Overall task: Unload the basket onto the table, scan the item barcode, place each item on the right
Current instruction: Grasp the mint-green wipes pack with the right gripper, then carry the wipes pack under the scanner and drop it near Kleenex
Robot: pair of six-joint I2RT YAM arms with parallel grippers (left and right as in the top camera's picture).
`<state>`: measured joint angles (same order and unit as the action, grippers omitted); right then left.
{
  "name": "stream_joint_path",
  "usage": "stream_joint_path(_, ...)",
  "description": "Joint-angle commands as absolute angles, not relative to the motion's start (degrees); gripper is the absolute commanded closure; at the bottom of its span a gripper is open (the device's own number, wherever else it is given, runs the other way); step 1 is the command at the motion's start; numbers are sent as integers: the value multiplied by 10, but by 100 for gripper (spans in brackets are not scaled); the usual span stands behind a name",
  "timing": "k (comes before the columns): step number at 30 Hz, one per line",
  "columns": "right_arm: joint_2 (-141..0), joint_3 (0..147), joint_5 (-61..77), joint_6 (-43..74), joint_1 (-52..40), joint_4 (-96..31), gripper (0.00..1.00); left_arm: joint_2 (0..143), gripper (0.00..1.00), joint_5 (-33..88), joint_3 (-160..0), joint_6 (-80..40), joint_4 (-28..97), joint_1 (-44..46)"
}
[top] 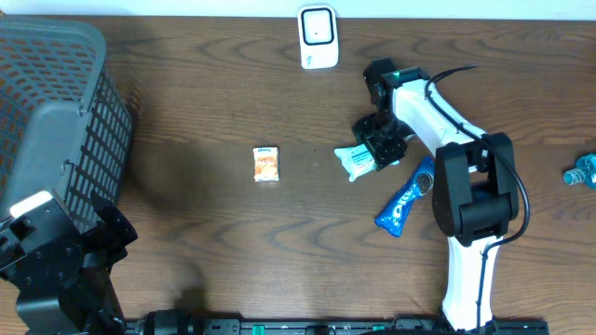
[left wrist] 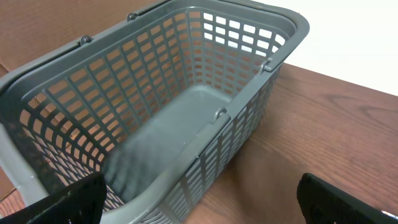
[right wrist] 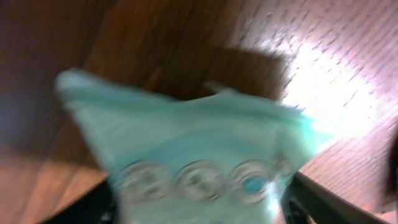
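Packet (top: 355,162), mint-green, flat on desk (top: 205,112), below and just right of scanner (top: 318,37). Probably light, soft and crinkly, like thin film. Likely slippery and quick to buckle, so best pinched across a sealed edge, keeping the barcode face free. Lies right at right pincer (top: 382,145), on its scanner-left side, filling the wrist view between the fingers, heavily blurred. Clamped on packet or only straddling it: cannot tell. Left pincer (left wrist: 202,202), far down-left of scanner, spread wide, holding nothing.
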<state>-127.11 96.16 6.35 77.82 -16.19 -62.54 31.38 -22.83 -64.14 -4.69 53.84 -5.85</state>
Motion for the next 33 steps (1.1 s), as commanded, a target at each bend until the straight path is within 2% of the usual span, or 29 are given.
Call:
stream_joint_path(1,-1271,955,36,766,-174,-624,43,314,2,-230,-640,-50,540,-61)
stream_joint_path(4,-1271,956,71,703,-174,-624,57,314,2,-230,-640,-50,540,-61)
stream_joint_path(8,-1271,958,201,561,-165,-623,61,314,2,-230,-640,-50,540,-61)
stream_joint_path(13,-1271,959,523,328,-148,-619,60,314,2,-230,-640,-50,540,-61)
stream_joint_path(15,-1271,959,636,246,-144,-618,65,314,2,-230,-640,-50,540,-61)
stream_joint_path(17,-1271,959,722,178,-142,-611,65,314,2,-230,-640,-50,540,-61)
stream_joint_path(18,-1271,959,804,108,-142,-599,67,314,2,-230,-640,-50,540,-61)
stream_joint_path(20,-1271,959,868,26,-144,-591,66,314,2,-230,-640,-50,540,-61)
stream_joint_path(25,-1271,959,894,-121,-156,-591,53,314,2,-230,-640,-50,540,-61)
stream_joint_path(29,-1271,959,894,-198,-168,-582,59,314,2,-230,-640,-50,540,-61)
stream_joint_path(33,-1271,959,894,-251,-184,-563,70,314,2,-230,-640,-50,540,-61)
